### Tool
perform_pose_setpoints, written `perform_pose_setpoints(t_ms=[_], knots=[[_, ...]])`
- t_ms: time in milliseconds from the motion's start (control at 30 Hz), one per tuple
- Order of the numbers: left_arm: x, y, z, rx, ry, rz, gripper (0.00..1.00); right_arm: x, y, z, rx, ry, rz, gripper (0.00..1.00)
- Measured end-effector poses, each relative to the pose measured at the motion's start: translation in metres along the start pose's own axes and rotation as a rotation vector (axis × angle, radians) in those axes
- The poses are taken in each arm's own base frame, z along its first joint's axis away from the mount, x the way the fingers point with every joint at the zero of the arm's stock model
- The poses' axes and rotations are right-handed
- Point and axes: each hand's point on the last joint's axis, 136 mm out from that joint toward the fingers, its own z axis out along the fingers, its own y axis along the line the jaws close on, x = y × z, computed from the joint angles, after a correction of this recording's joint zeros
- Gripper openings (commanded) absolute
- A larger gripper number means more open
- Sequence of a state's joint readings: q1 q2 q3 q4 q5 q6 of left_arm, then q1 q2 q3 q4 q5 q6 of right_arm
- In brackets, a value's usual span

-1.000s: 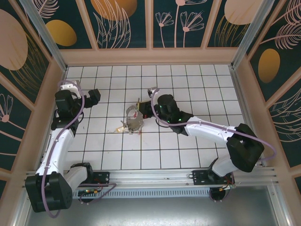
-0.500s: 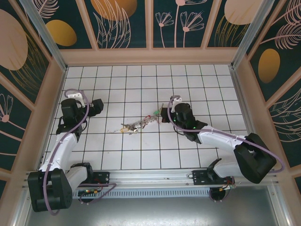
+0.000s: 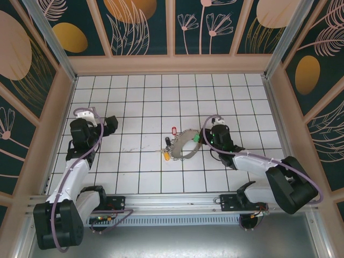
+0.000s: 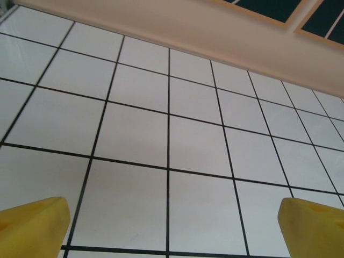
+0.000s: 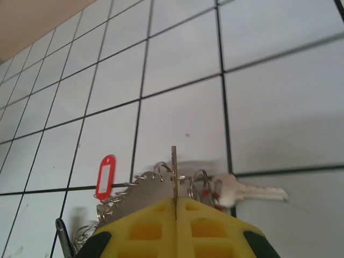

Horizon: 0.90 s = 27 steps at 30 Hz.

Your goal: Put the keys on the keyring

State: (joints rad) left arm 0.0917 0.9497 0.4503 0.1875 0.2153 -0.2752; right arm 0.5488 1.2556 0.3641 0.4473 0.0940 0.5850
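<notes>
The keyring (image 3: pixel 181 135) lies as a brownish-grey loop on the white tiles at mid-floor. Keys hang along it: a red tag (image 3: pixel 173 129), a black one (image 3: pixel 167 141) and a yellow one (image 3: pixel 166 156). My right gripper (image 3: pixel 199 139) is shut on a key at the loop's right end. In the right wrist view its yellow fingers (image 5: pixel 150 226) pinch a thin brass key, seen edge-on, with the red tag (image 5: pixel 105 176), small metal rings and a silver key (image 5: pixel 252 191) beside it. My left gripper (image 3: pixel 110 122) stands open at the far left, yellow fingertips (image 4: pixel 32 226) wide apart over bare tile.
Wooden walls with dark floral panels (image 3: pixel 172 63) close in the tiled floor on three sides. The metal base rail (image 3: pixel 172 203) runs along the near edge. Purple cables loop over both arms.
My right gripper has pulled back to the right and nearer, dragging the keyring and its keys along; the bunched loop has spread open. The left arm has drawn back slightly.
</notes>
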Motion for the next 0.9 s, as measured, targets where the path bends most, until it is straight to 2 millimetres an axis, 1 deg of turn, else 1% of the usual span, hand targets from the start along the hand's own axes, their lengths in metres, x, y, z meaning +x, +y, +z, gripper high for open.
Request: perform_pose_setpoints(t_ms=[100, 167, 233, 267, 400, 467, 567, 667, 700, 733, 767, 800, 867, 900], knots=[[-0.001, 0.006, -0.001, -0.031, -0.014, -0.018, 0.99, 0.008, -0.032, -0.007, 0.065, -0.016, 0.082, 0.18], [-0.003, 0.01, -0.001, -0.053, -0.027, -0.033, 0.99, 0.012, -0.052, -0.012, 0.112, -0.027, 0.131, 0.21], [-0.004, 0.015, -0.002, -0.084, -0.038, -0.052, 0.99, 0.013, -0.066, -0.017, 0.143, -0.043, 0.171, 0.26], [-0.005, 0.018, -0.002, -0.104, -0.045, -0.061, 0.99, 0.011, -0.071, -0.02, 0.153, -0.056, 0.193, 0.3], [-0.005, 0.04, -0.005, -0.223, -0.063, -0.105, 0.99, -0.002, -0.088, -0.036, 0.175, -0.131, 0.28, 0.38], [-0.002, 0.052, -0.007, -0.296, -0.061, -0.127, 0.99, -0.011, -0.09, -0.046, 0.171, -0.17, 0.294, 0.45], [0.003, 0.065, -0.01, -0.371, -0.049, -0.14, 0.99, -0.034, -0.082, -0.064, 0.135, -0.258, 0.274, 0.58], [-0.003, 0.07, -0.014, -0.412, -0.069, -0.14, 0.99, -0.061, -0.072, -0.085, 0.121, -0.356, 0.201, 0.69], [-0.006, 0.071, -0.016, -0.418, -0.082, -0.138, 0.99, -0.069, -0.069, -0.092, 0.124, -0.383, 0.173, 0.73], [-0.01, 0.071, -0.018, -0.42, -0.099, -0.127, 0.99, -0.081, -0.065, -0.1, 0.129, -0.419, 0.132, 0.75], [-0.016, 0.068, -0.021, -0.409, -0.125, -0.102, 0.99, -0.093, -0.06, -0.109, 0.131, -0.461, 0.089, 0.8], [-0.021, 0.065, -0.023, -0.39, -0.15, -0.068, 0.99, -0.102, -0.057, -0.115, 0.138, -0.492, 0.046, 0.83], [-0.023, 0.058, -0.027, -0.353, -0.189, 0.012, 0.99, -0.116, -0.052, -0.127, 0.155, -0.554, -0.058, 0.99], [-0.022, 0.056, -0.027, -0.339, -0.2, 0.041, 0.99, -0.12, -0.051, -0.13, 0.167, -0.578, -0.106, 0.99]])
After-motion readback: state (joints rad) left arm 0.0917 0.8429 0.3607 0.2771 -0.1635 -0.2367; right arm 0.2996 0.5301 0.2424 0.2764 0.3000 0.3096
